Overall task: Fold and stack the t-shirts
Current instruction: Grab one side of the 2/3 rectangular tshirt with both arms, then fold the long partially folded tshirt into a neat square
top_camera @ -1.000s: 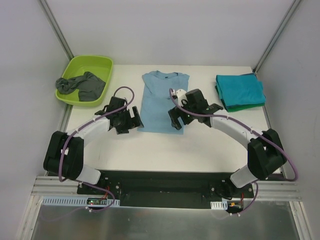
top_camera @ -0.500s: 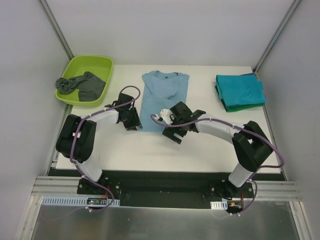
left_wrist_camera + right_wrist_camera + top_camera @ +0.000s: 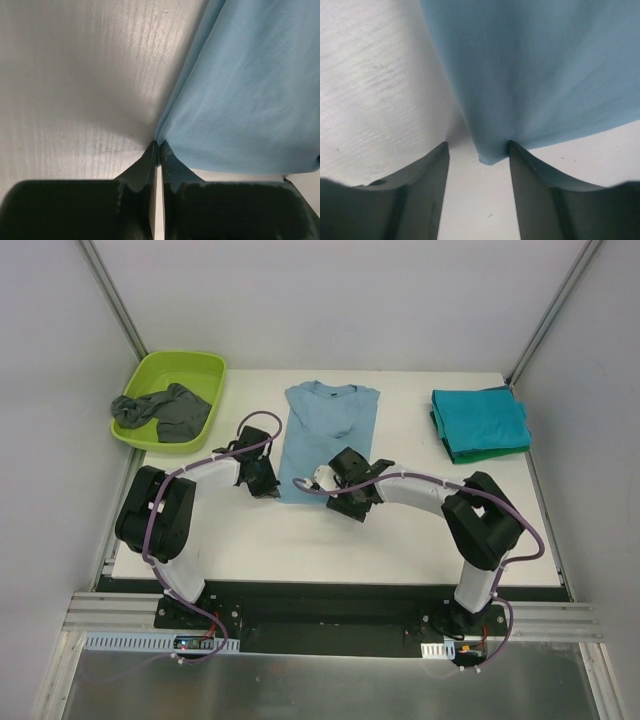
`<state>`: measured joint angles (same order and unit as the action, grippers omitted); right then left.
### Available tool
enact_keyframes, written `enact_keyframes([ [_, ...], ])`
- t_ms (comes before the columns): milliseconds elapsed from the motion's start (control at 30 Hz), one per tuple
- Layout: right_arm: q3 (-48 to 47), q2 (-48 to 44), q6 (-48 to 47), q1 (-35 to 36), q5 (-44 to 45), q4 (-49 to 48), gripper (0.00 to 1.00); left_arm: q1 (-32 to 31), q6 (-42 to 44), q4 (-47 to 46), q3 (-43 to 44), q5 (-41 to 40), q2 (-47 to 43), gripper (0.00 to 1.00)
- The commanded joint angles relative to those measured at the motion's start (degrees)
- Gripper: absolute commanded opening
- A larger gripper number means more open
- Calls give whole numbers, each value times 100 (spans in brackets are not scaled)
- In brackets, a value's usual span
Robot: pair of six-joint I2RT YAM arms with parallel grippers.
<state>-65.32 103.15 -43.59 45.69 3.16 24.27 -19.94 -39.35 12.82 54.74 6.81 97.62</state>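
A light blue t-shirt lies lengthwise in the middle of the table, collar at the far end. My left gripper is at its near left corner. In the left wrist view the left gripper is shut on the edge of the blue cloth. My right gripper is at the near right corner. In the right wrist view the right gripper stands open, with the corner of the blue shirt between its fingers, against the right one. Folded teal and green t-shirts are stacked at the far right.
A lime-green tub stands at the far left corner with a dark grey t-shirt crumpled in it and hanging over its rim. White table lies bare between the shirt and the arm bases. Frame posts rise at both far corners.
Both grippers have come down and inward to the blue shirt's near corners. The left gripper has shut on the cloth edge. The right jaws have narrowed around the other corner.
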Motion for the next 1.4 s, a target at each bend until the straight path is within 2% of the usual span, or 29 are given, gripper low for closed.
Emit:
enact_keyframes([
  [0,-121,152,44,36,106,323,47,-36,95,239,37,-513,3,0],
  [33,-156,196,79,45,71,428,44,-27,77,247,11,-496,-41,0],
  [67,-209,222,88,54,19,568,36,-36,77,256,-24,-461,-103,0],
  [200,-315,153,281,141,-254,868,14,-36,-28,335,-244,-653,-576,0],
  [300,-271,-172,526,264,-1052,1026,3,-36,-99,414,-577,-1057,-1261,0],
  [433,-175,-857,1219,755,-1843,1194,1,-36,-151,660,-1043,-1357,-2421,0],
  [567,-148,-1516,2396,994,-3133,1106,1,-45,-371,1213,-1387,-1884,-3756,0],
  [700,159,-2008,3365,1117,-4496,326,1,-71,-450,1741,-1352,-2113,-4944,0],
  [833,370,-2509,3787,1179,-4789,-150,1,-88,-485,1838,-1203,-2184,-5788,0],
  [933,459,-2739,4033,1161,-4650,-230,1,-106,-495,1751,-957,-2087,-5720,0],
  [1067,625,-2844,4175,1021,-4237,-230,1,-202,-389,1488,-553,-1833,-5053,0],
  [1233,898,-3152,4351,328,-3411,-177,0,-413,-336,1127,27,-2104,-4122,0],
  [1367,1030,-3188,4316,-428,-3287,-256,1,-431,-223,819,519,-2044,-3313,0],
])
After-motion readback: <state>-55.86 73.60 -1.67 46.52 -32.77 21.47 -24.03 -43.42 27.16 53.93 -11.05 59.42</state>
